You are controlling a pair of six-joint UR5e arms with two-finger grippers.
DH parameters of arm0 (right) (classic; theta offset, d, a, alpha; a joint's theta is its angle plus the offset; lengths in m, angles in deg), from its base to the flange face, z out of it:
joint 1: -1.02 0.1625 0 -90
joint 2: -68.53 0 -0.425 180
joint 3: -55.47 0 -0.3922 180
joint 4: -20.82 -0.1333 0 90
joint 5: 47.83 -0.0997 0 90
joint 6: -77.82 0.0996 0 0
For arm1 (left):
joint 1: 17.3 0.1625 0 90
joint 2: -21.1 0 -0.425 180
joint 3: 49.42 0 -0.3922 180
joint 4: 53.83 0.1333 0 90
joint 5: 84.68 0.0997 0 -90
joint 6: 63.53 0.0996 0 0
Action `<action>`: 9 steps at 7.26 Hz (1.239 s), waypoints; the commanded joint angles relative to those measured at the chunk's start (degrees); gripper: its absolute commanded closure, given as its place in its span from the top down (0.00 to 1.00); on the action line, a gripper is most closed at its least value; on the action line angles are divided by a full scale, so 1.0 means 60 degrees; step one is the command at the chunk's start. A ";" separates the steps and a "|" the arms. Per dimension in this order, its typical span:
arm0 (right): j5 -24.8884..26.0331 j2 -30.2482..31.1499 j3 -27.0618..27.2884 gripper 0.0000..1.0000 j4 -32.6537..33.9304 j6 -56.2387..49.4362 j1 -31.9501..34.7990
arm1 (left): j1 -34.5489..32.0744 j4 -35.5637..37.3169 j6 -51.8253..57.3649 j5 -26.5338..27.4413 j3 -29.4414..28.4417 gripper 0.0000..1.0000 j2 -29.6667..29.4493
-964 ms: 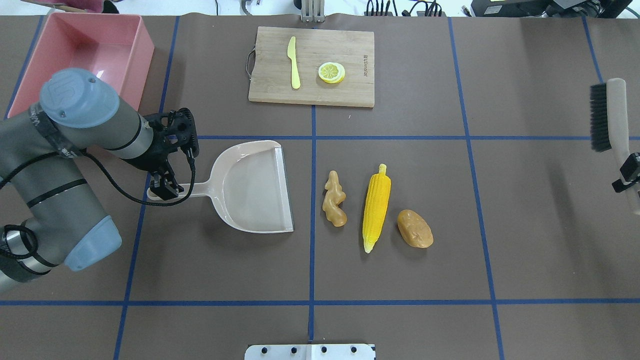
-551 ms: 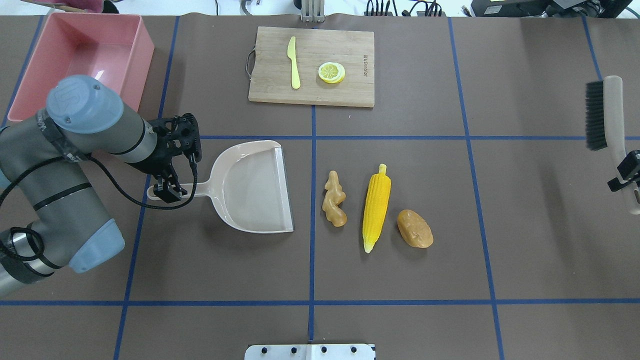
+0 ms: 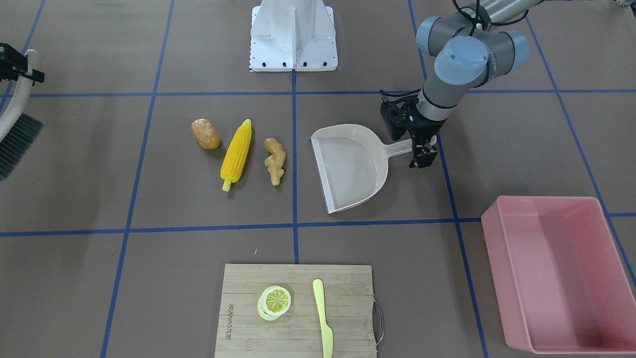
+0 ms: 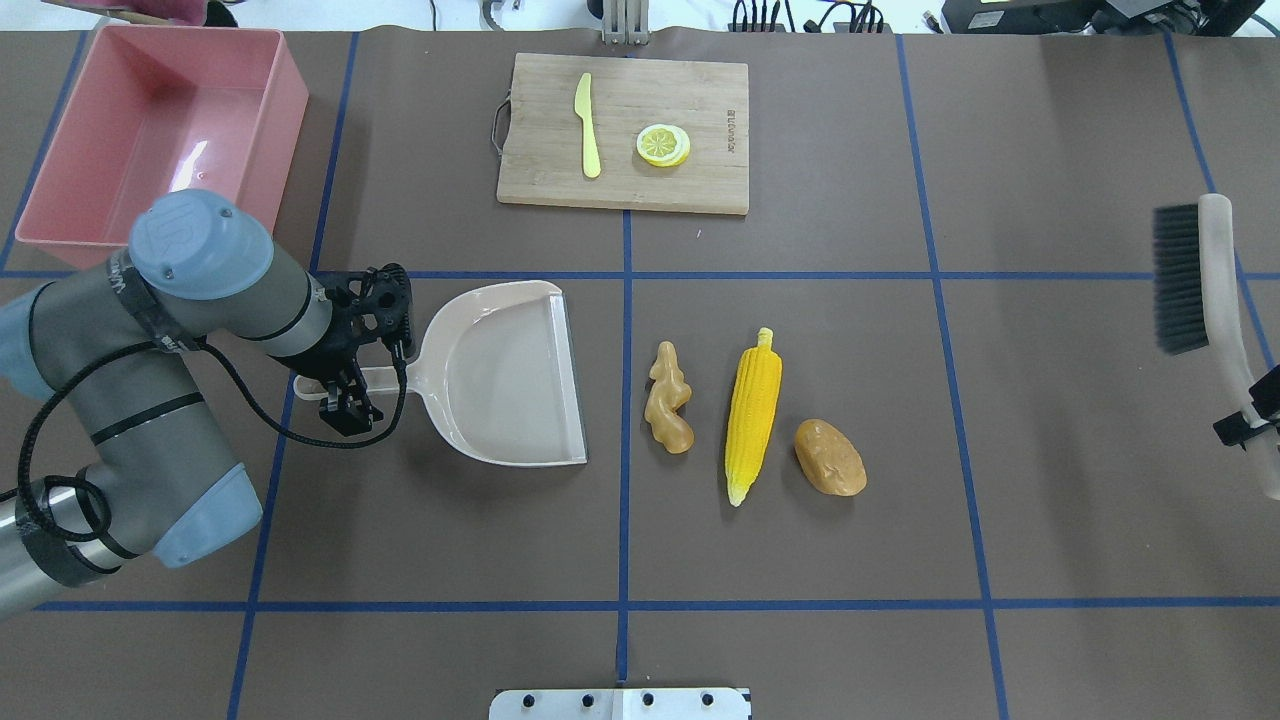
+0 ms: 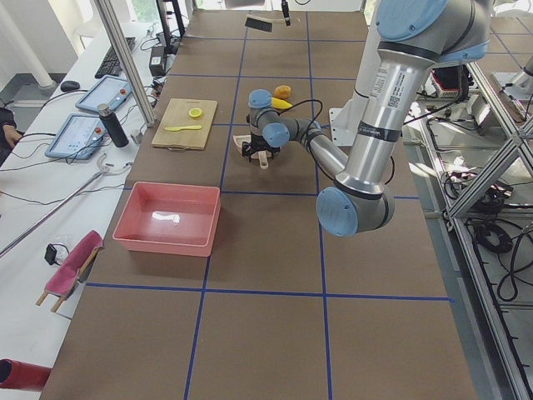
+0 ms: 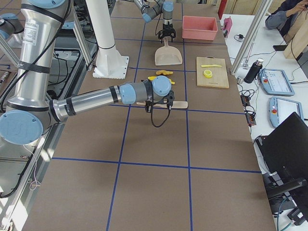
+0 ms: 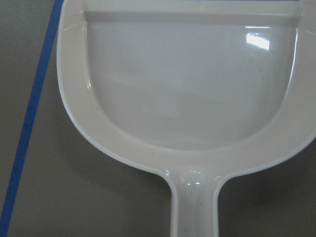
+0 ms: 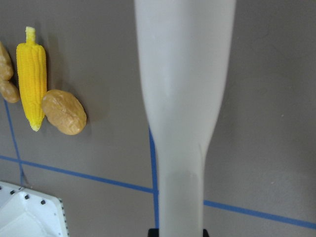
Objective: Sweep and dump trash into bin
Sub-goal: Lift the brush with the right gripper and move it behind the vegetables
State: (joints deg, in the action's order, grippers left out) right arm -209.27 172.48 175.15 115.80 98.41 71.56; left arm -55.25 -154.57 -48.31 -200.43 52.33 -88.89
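Trash sits mid-counter, unswept: a knobbly glossy tan toy ginger root (image 4: 668, 397), a yellow ribbed plastic corn cob (image 4: 753, 415) and a smooth brownish-orange potato-like lump (image 4: 830, 457), side by side in a row, none touching. The ginger root is nearest the open lip of the beige glossy plastic dustpan (image 4: 500, 375), with a gap between; the potato-like lump is farthest. The dustpan lies flat and empty, scoop-shaped with a straight front edge and a slim handle. The large pink rectangular plastic bin (image 4: 290, 120), with tall sloped walls, stands empty at the far left corner of the counter (image 4: 1050, 520), well apart from the trash. The left gripper (image 4: 345, 405) is at the dustpan handle, fingers wide open and not yet closed on it; the wrist view shows the handle running straight under the camera. The right gripper (image 4: 1250, 425) has its fingers closed around the pale handle of a hand brush (image 4: 1185, 280) with dark stiff bristles, held above the counter far to the right of the trash. The counter is matte brown with blue tape lines. Progress, judged: brush in hand, nothing more. Left: grip the dustpan, bring the brush in, push all three into the dustpan, lift, tip into the bin.
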 commanded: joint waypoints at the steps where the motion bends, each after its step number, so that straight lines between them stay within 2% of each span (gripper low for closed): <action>1: -0.0398 0.0106 0.0528 0.00 -0.0083 0.0900 -0.1041 | 0.0011 -0.0013 -0.0002 -0.0015 -0.0069 0.98 0.0051; 3: -0.0325 0.0062 0.0532 0.00 -0.1729 0.2259 -0.2288 | -0.0003 -0.0071 0.0027 -0.0788 0.0122 0.98 0.0416; 4: -0.0179 0.0062 0.0531 0.00 -0.2551 0.3036 -0.2772 | -0.0003 -0.0071 0.0027 -0.0806 0.0123 0.95 0.0476; 5: 0.0141 0.0062 0.0502 0.00 -0.2994 0.3537 -0.3125 | -0.0003 -0.0071 0.0027 -0.0821 0.0181 0.85 0.0476; 6: 0.0434 -0.0083 0.0212 0.00 -0.3260 0.3629 -0.3462 | -0.0003 -0.0071 0.0027 -0.0835 0.0196 0.83 0.0476; 8: 0.0423 -0.0303 -0.0244 0.00 -0.3889 0.4400 -0.3859 | -0.0003 -0.0057 0.0027 -0.1170 0.0109 0.82 0.0331; 9: 0.0423 -0.0667 -0.0390 0.00 -0.3950 0.5117 -0.4122 | 0.0026 -0.0057 0.0041 -0.1129 0.0021 0.65 0.0330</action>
State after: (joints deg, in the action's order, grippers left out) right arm -206.83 170.49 174.00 93.37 124.41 48.77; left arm -55.23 -154.94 -48.13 -206.80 53.01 -86.70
